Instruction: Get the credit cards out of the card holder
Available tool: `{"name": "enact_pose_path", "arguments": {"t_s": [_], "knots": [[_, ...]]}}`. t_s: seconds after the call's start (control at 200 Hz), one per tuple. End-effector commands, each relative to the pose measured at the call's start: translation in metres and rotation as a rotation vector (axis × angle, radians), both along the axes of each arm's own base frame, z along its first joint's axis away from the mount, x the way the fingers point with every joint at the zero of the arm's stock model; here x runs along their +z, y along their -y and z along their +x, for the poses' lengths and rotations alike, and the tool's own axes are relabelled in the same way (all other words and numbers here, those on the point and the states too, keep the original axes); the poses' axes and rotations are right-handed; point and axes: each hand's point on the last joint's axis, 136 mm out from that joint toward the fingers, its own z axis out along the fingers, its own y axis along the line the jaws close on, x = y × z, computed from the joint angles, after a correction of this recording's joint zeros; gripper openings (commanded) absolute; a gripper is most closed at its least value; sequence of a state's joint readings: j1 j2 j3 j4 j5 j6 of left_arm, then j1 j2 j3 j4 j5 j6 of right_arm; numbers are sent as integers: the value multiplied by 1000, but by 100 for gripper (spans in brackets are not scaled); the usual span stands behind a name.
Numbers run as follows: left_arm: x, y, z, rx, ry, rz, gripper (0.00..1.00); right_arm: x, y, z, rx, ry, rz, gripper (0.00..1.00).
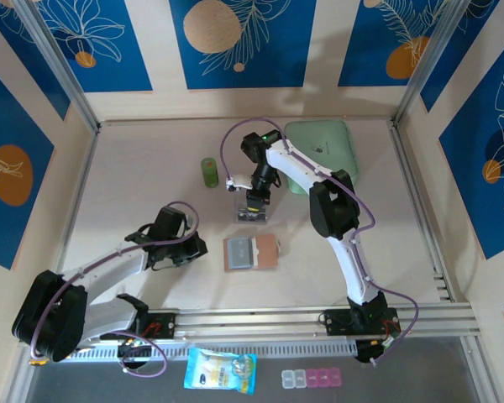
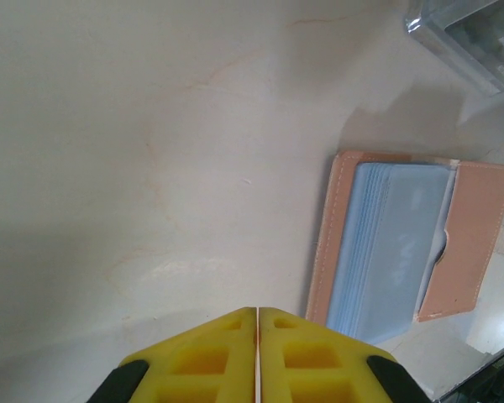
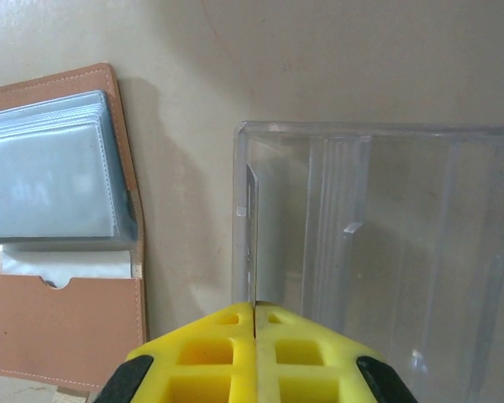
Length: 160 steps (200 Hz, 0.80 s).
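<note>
Top external: pale table [image 1: 151, 185], blue-patterned walls [image 1: 235, 42]

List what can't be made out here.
Credit card in right end effector: edge-on in right wrist view, face unreadable.
Card holder sleeves: cloudy plastic hides any cards inside, both wrist views.
Clear tray: cropped by the left wrist view's top corner.

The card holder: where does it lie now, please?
In the top view, the card holder lies open centrally, nearer than the clear tray, right of the left claw.
</note>
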<state>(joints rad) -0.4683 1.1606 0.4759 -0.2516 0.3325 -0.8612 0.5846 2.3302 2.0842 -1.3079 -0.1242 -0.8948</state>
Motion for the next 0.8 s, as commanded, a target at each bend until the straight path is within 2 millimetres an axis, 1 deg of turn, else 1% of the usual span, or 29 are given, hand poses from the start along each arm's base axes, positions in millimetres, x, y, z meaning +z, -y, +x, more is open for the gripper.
{"name": "enact_pose_path", "arguments": {"t_s": [0.0, 0.11, 0.215, 0.335, 0.435, 0.51, 0.64, 0.795], "knots": [[1, 0, 0, -8, -5, -9, 9, -6, -4, -11, 16, -67, 2, 8], [1, 0, 1, -6, -6, -11, 9, 7, -5, -4, -14, -50, 31, 16], [3, 1, 2, -6, -1, -15, 9, 29, -7, 2, -40, -18, 74, 21], [4, 6, 5, -17, 0, -26, 10, 57, -10, 8, -83, 39, 136, 24], [3, 11, 8, -29, -9, -45, 10, 73, -11, 11, -130, 89, 180, 24], [2, 17, 10, -37, -18, -62, 10, 81, -11, 11, -183, 109, 213, 24], [5, 28, 14, -58, -9, -78, 10, 93, -14, 4, -302, 91, 274, 21], [7, 41, 19, -85, 1, -86, 9, 93, -18, -7, -510, 16, 315, 18]]}}
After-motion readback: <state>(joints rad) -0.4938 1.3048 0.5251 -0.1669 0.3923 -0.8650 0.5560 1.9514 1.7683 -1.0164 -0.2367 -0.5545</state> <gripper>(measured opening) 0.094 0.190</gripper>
